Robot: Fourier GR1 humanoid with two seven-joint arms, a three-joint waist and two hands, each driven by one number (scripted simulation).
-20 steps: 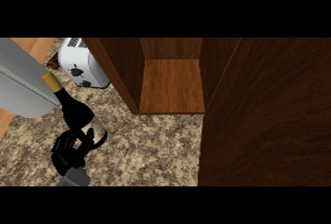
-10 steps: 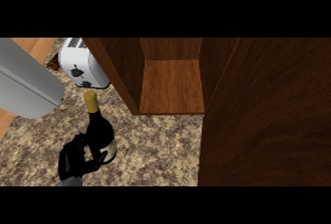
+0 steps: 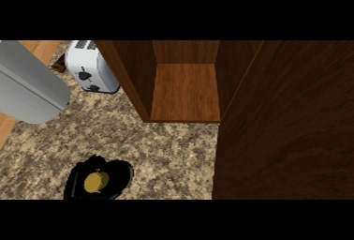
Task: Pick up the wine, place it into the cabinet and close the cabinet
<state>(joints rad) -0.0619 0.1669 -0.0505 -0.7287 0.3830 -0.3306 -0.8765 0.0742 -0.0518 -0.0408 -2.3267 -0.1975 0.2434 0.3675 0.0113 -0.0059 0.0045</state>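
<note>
One wine bottle (image 3: pixel 97 182), seemingly upright, is held before one open cabinet (image 3: pixel 185 91).

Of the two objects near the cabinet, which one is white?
The toaster, beside the cabinet; the wine bottle is black with a yellow top.

Dark wine bottle (image 3: pixel 97 182) w/ gold cap upright, seen top-down, near open wooden cabinet (image 3: pixel 185 91).

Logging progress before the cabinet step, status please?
Left forearm at upper left, hand out of view; right hand in view at the bottom. Wine bottle upright in right hand, seen top-down. Cabinet open, shelf bare. Toaster left of cabinet.
</note>
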